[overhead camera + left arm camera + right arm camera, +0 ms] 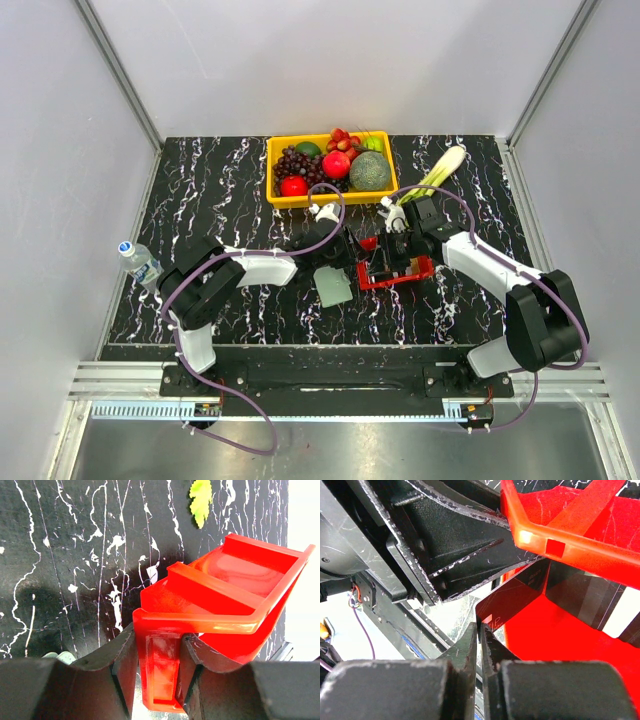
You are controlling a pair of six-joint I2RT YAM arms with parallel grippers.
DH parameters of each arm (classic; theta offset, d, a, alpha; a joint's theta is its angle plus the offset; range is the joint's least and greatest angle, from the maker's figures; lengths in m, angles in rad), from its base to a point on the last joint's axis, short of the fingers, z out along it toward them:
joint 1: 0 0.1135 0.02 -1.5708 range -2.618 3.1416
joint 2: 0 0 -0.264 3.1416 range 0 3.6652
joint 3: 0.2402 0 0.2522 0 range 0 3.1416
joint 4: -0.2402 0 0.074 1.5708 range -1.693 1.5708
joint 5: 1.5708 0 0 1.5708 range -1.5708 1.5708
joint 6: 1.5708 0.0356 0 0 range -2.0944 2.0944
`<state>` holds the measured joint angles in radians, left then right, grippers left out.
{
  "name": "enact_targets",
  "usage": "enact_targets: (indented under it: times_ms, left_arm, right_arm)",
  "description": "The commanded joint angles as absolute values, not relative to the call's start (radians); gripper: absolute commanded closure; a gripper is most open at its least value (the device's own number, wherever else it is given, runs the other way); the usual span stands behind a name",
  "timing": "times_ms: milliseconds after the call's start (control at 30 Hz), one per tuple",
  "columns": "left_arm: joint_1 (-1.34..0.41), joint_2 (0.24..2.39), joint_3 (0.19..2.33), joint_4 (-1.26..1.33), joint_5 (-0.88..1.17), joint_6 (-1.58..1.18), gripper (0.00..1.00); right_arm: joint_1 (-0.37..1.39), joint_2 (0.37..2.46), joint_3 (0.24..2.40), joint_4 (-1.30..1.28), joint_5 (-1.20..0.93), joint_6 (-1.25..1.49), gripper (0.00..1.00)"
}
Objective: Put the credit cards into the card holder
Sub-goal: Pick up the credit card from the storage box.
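Two grips were at work. Nearest, the card holder (333,287) lay flat on the table (200,200), apart from both arms. Beyond it the left gripper (159,645) clamped a wall of the red basket (225,585). Inside the basket, the right gripper (479,630) pinched one corner of a dark card (515,600), jaws almost together. The card looked thin, stiff and slick (and light, so likely to pivot) — a deeper bite along an edge would probably hold better.

Nothing legible turns up in any view. The dark card (512,600) at the edge of the red basket (560,540) carries a faint line of small print near its upper edge and a small pale mark by its lower corner (both too blurred to make out). The water bottle (140,262) is too small in the top view for any lettering to be read.
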<state>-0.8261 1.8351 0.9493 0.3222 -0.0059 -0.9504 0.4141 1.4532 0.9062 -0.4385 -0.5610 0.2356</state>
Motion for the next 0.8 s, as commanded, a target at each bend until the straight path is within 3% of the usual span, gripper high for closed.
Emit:
enact_targets:
  times_ms: [0,200,467,767]
  left_arm:
    - [-0.821,1.816,0.986,0.373,-0.005,-0.953,1.0]
    - [-0.819,1.815,0.985,0.377,-0.005,-0.957,1.0]
    - [-0.819,1.809,0.973,0.38,-0.005,-0.956,1.0]
    - [-0.818,1.81,0.974,0.382,-0.005,-0.957,1.0]
  right_arm:
    - [0.411,1.43,0.908,-0.417,-0.586,0.221,0.92]
    - [0.411,1.442,0.905,-0.391,-0.633,0.232,0.93]
    - [0.39,1.5,0.885,-0.37,-0.659,0.267,0.88]
    - [0.365,1.467,0.873,-0.347,-0.667,0.288,0.92]
